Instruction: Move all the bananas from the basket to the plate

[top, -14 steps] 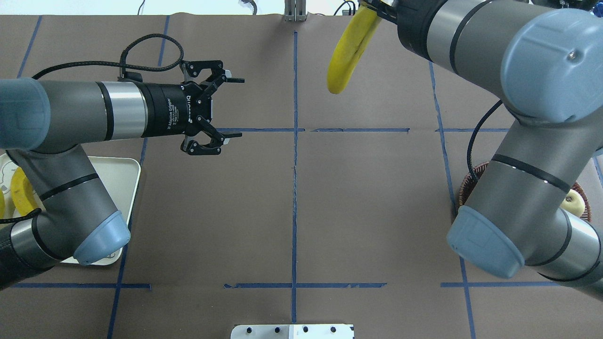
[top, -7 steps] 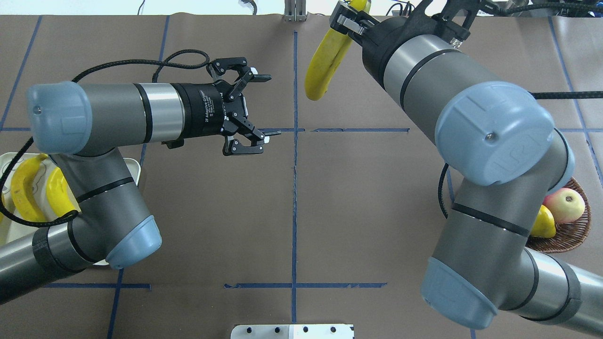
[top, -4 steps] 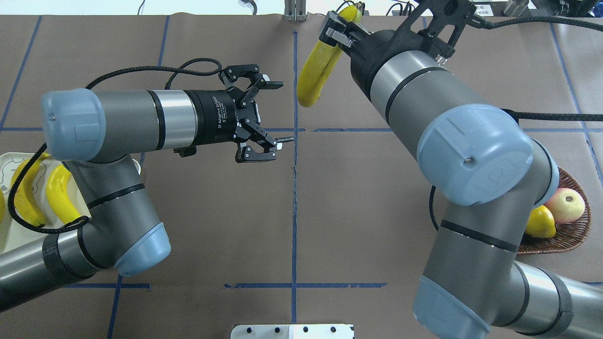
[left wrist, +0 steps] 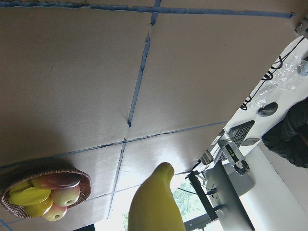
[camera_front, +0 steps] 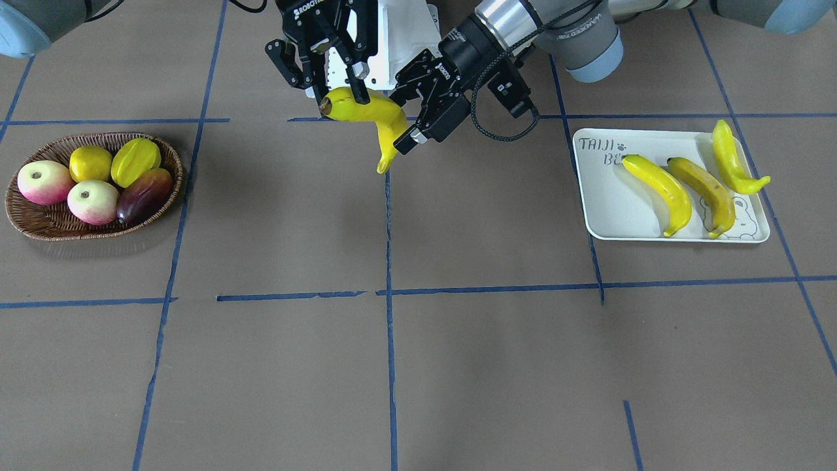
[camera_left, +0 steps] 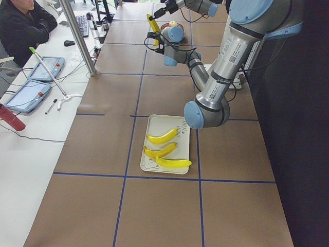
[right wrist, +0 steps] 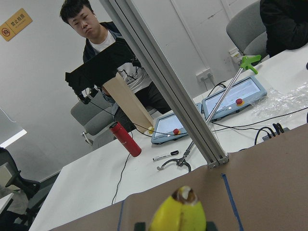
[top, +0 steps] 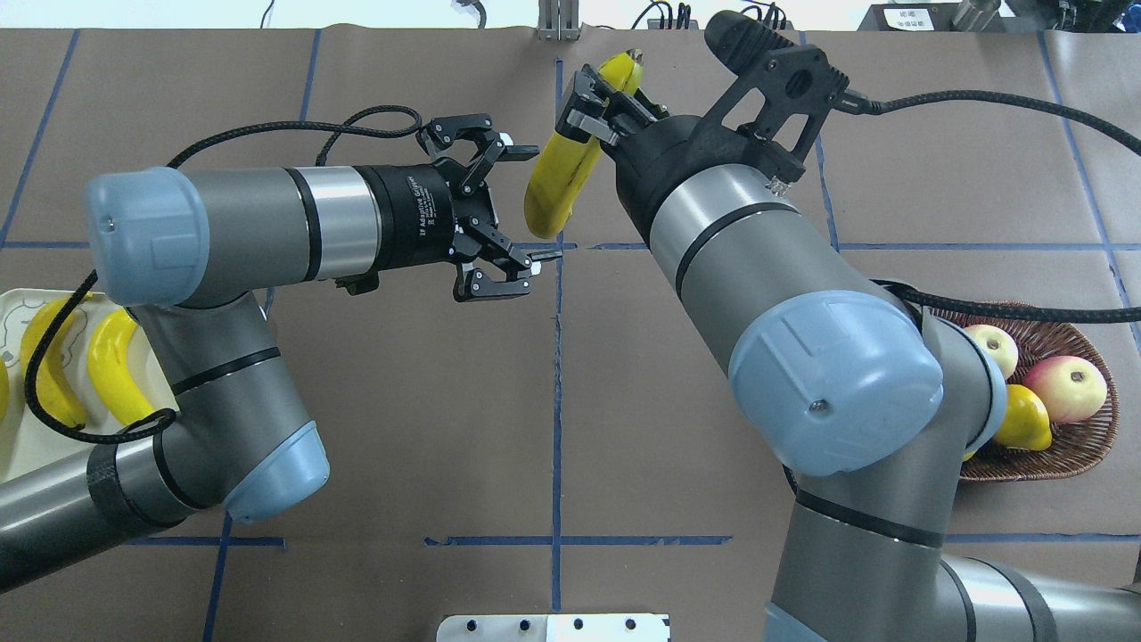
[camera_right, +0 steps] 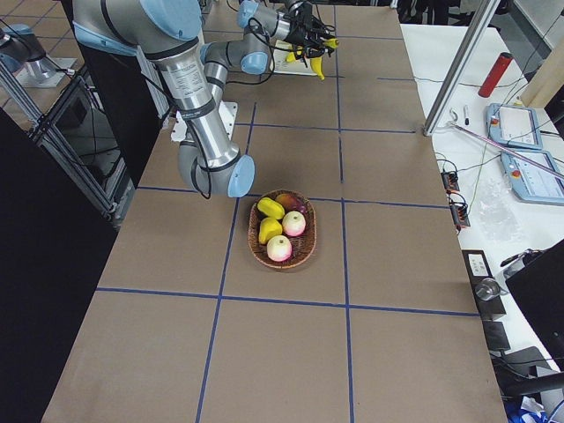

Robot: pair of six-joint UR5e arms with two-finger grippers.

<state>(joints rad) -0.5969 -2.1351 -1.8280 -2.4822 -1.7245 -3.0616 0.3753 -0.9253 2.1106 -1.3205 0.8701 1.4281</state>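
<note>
My right gripper [top: 611, 102] is shut on the upper end of a yellow banana [top: 554, 178] and holds it in the air over the table's far middle. The banana hangs down to my open left gripper [top: 537, 205], and its lower part lies at the mouth of the jaws; I cannot tell whether they touch it. In the front view the left gripper [camera_front: 405, 111] is beside the banana [camera_front: 369, 111]. Three bananas [camera_front: 660, 190] lie on the plate [camera_front: 605, 216]. The basket [camera_front: 39, 229] holds no banana.
The basket [top: 1070, 455] at my right holds apples [camera_front: 91, 199], a lemon [camera_front: 90, 163], a starfruit [camera_front: 135, 161] and a dark red fruit [camera_front: 144, 196]. My right arm's elbow [top: 838, 383] hangs over the table beside it. An operator sits beyond the far edge [right wrist: 103, 43].
My right arm has carried the banana leftwards and lower towards the centre line. My left gripper has moved right to meet it and has stayed open.
</note>
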